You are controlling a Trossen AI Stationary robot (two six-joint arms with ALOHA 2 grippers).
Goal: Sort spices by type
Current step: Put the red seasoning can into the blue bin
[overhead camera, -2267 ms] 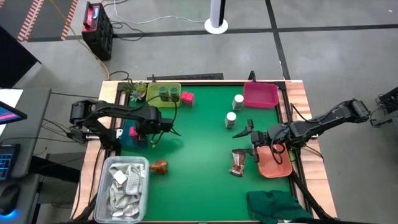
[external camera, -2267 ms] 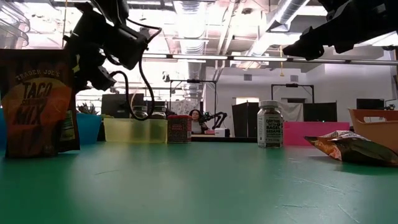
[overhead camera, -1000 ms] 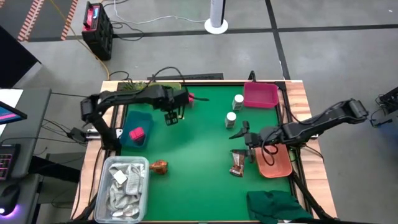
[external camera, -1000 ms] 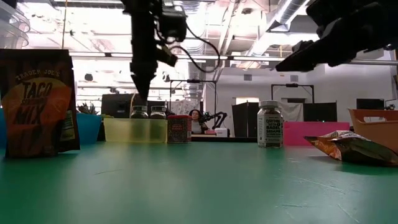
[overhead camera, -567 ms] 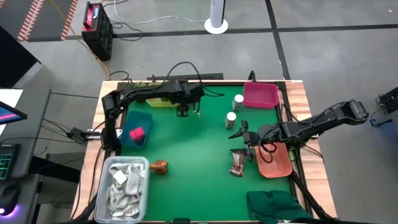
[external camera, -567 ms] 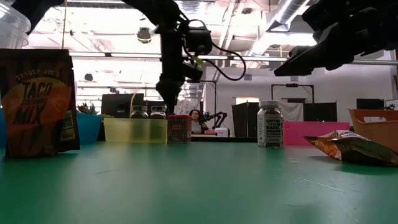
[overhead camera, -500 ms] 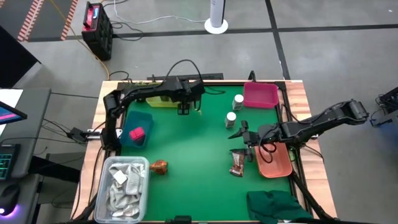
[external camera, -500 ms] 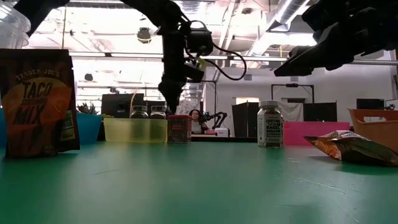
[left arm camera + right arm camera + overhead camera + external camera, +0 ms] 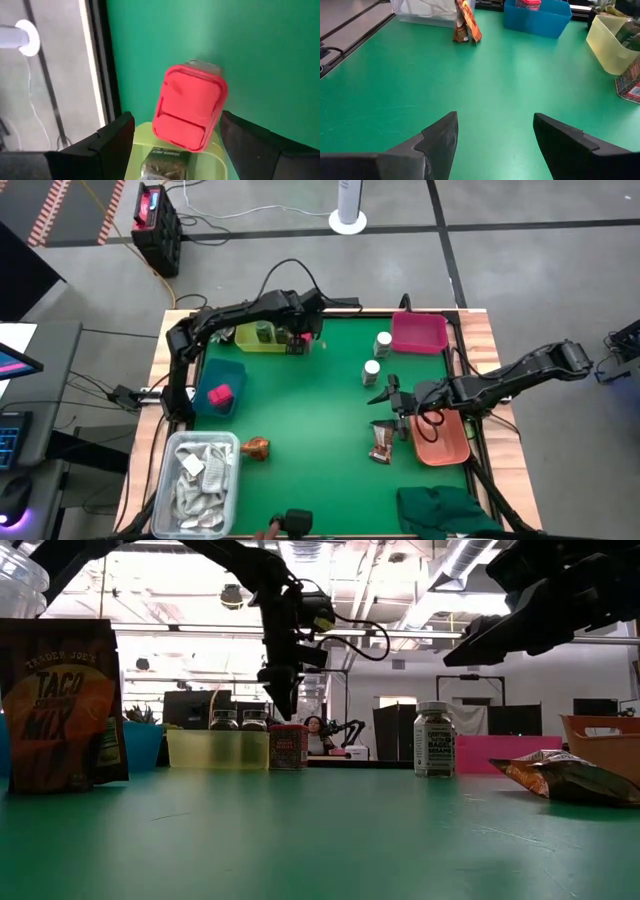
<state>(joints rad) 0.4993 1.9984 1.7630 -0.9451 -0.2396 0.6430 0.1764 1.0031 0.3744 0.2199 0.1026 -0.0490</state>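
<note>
My left gripper point(image 9: 297, 345) hangs open over a pink pack point(image 9: 189, 107) that stands on the green mat against the yellow bin point(image 9: 262, 333). Its fingers stand on either side of the pack, above it point(image 9: 288, 748), touching nothing. Two green jars point(image 9: 238, 720) sit in the yellow bin. A second pink pack point(image 9: 220, 394) lies in the blue bin point(image 9: 236, 370). Two white-capped bottles point(image 9: 383, 343) point(image 9: 371, 372) stand beside the pink bin point(image 9: 418, 333). My right gripper point(image 9: 390, 392) is open above a brown sachet point(image 9: 383, 442) lying flat. Another sachet point(image 9: 258, 447) stands near the clear tub.
An orange tray point(image 9: 447, 448) sits at the right edge under my right arm. The clear tub of white rags point(image 9: 200, 482) fills the near left corner and a dark green cloth point(image 9: 445, 510) the near right. A hand with a dark object point(image 9: 288, 523) shows at the near edge.
My left gripper has swung from the mat near the blue bin toward the far edge and the right, ending over the pink pack beside the yellow bin. My right gripper has come down a little.
</note>
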